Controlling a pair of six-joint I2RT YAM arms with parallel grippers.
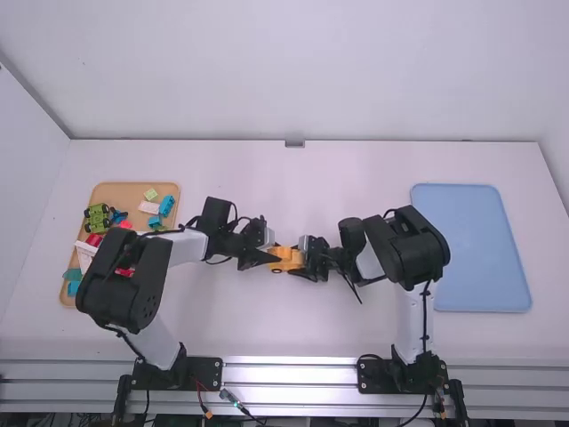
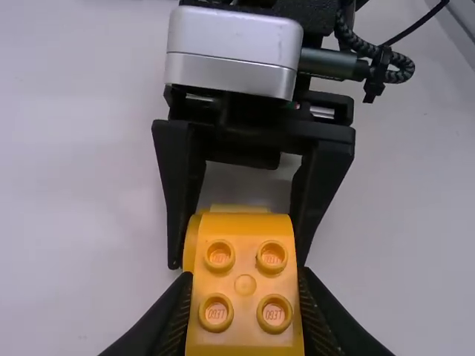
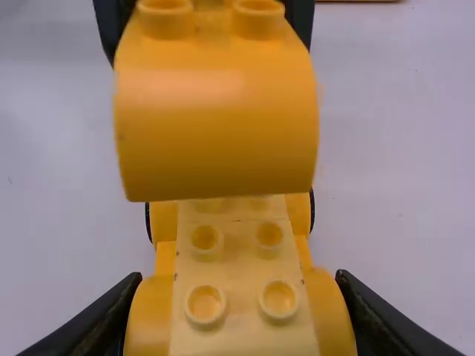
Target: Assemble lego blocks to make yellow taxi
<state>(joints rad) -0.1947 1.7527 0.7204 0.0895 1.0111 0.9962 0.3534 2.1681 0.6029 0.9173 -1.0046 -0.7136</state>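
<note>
Around the table's middle, my left gripper (image 1: 267, 257) and my right gripper (image 1: 307, 264) face each other over a small yellow build (image 1: 287, 263). In the left wrist view my left gripper (image 2: 245, 311) is shut on a yellow block (image 2: 245, 285) with four studs. The right wrist view has my right gripper (image 3: 236, 311) shut on the yellow car base (image 3: 237, 236), which has studs on top and wheels at its sides. That yellow block (image 3: 215, 126) hangs above the far part of the base; whether they touch I cannot tell.
At the left stands a wooden tray (image 1: 124, 192) holding a green wheeled piece (image 1: 97, 218), blue blocks (image 1: 166, 205) and several other pieces. A blue tray (image 1: 471, 249) lies at the right.
</note>
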